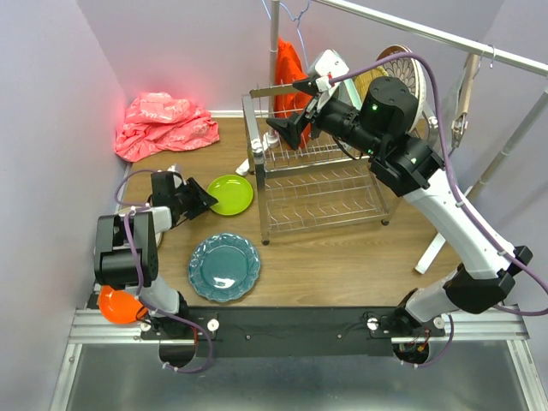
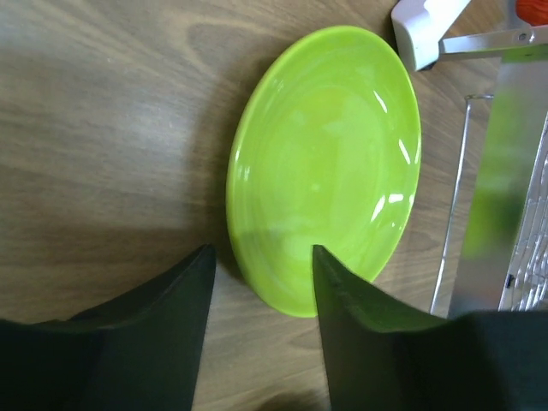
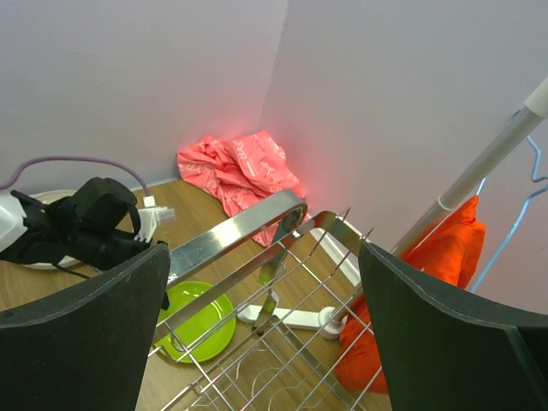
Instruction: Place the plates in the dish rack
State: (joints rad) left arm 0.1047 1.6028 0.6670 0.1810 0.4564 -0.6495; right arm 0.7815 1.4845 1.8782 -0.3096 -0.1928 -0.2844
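**Top view.** The dish rack (image 1: 317, 184) stands mid-table on the wooden table (image 1: 342, 257), and its lower wire tier looks bare. Left of it the lime green plate (image 1: 229, 194) lies flat, and the teal scalloped plate (image 1: 224, 267) lies nearer the arm bases. An orange dish (image 1: 118, 306) peeks out beneath the left arm. A woven-yellow plate (image 1: 368, 81) and a white patterned plate (image 1: 413, 73) show behind the right arm, partly hidden. The left gripper (image 1: 205, 199) sits low at the lime plate's left edge. The right gripper (image 1: 289, 130) hangs over the rack's upper left corner. A pink cloth (image 1: 164, 124) is bunched in the far corner.

**Left wrist.** This view shows the claw: it is half-wide, with its fingers (image 2: 171, 325) straddling the lime green plate's (image 2: 330, 163) near rim. Wood shows between one finger and the rim, so it is not clamped. The rack's frame (image 2: 497, 171) runs along the right.

**Right wrist.** The fingers (image 3: 86, 334) are spread wide and hold nothing, above the rack's top bar (image 3: 240, 231). The lime plate (image 3: 195, 321) shows below, the pink cloth (image 3: 240, 171) beyond, and an orange cloth (image 3: 428, 282) hangs to the right.
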